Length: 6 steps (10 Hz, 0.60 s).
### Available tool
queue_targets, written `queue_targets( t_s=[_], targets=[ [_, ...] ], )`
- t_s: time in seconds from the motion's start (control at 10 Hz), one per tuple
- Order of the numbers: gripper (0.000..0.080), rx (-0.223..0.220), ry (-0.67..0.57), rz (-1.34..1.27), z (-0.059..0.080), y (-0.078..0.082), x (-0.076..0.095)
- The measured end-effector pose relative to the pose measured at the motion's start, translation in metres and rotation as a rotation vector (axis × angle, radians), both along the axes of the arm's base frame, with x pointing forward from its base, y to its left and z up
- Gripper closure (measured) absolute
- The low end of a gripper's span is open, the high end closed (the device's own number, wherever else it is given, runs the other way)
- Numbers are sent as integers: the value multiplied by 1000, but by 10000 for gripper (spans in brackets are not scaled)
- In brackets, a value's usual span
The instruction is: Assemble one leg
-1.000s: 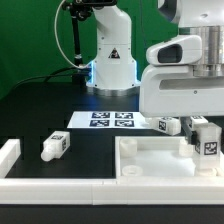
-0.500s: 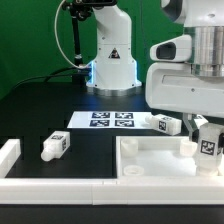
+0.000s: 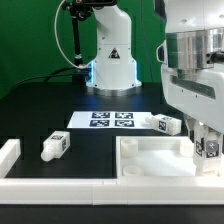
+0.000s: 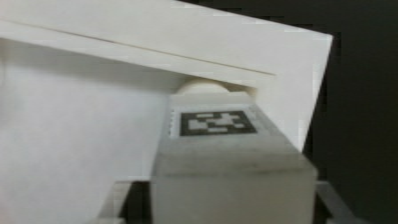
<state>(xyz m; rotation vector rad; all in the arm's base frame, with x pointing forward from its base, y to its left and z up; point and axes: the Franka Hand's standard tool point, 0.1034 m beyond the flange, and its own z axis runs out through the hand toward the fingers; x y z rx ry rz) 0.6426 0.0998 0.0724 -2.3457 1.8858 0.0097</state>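
Note:
My gripper (image 3: 207,135) is shut on a short white leg (image 3: 208,148) with a black-and-white tag. It holds the leg upright over the near right corner of the big white tabletop (image 3: 150,160). In the wrist view the leg (image 4: 222,160) fills the middle, its tip close to the tabletop's raised rim (image 4: 107,50) near a corner; whether it touches, I cannot tell. My gripper (image 4: 222,205) clamps it from both sides. A second leg (image 3: 54,146) lies on the black table at the exterior view's left. A third leg (image 3: 167,125) lies behind the tabletop.
The marker board (image 3: 110,119) lies flat in the middle of the table in front of the robot base (image 3: 110,60). A white raised border (image 3: 10,155) runs along the exterior view's left and the front edge.
The arm has barely shifted sideways. The held leg has stayed at about the same height. The other legs have not moved.

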Motion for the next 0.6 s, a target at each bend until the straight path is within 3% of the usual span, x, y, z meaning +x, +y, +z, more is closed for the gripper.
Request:
queue_targets(
  t_s=[0.1,0.3,0.4,0.6],
  targets=[
    [433,-1,-2,20,0,0,0],
    [196,-57,-30,344,3,8,-1],
    [196,-78,-40,534,4,16,-2],
    [152,-112,-93,635,8,21,-10]
  ],
)
